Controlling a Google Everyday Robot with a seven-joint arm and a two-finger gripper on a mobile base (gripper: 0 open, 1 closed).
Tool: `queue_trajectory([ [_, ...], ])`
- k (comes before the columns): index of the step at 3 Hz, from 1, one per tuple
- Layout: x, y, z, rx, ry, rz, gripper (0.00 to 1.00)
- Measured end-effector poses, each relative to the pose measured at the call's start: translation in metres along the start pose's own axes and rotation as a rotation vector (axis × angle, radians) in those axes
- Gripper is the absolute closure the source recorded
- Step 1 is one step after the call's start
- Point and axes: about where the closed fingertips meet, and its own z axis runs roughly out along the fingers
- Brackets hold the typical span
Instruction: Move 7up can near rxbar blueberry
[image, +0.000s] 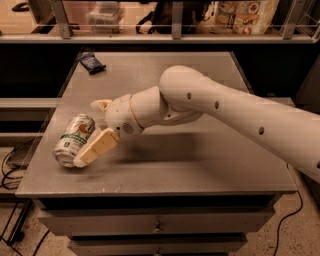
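The 7up can (73, 139) lies on its side near the left front of the grey table (200, 170), its silver base toward the front left. The dark blue rxbar blueberry (92, 62) lies flat at the table's far left corner, well apart from the can. My gripper (89, 134) is open at the can: the near finger (96, 148) lies along the can's right side and the far finger (101, 104) shows just behind the can. The can sits between the fingers, still on the table.
The table's left edge is close to the can. A raised shelf rail (170, 37) runs along the back with bags and boxes (245, 15) behind it. Drawers (157, 225) are below the tabletop. My white arm (240, 115) crosses the table's right half.
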Motion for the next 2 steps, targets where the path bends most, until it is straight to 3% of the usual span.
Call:
queue_trajectory([
  [2, -0.0074, 0.0060, 0.0122, -0.020, -0.020, 0.006, 0.00],
])
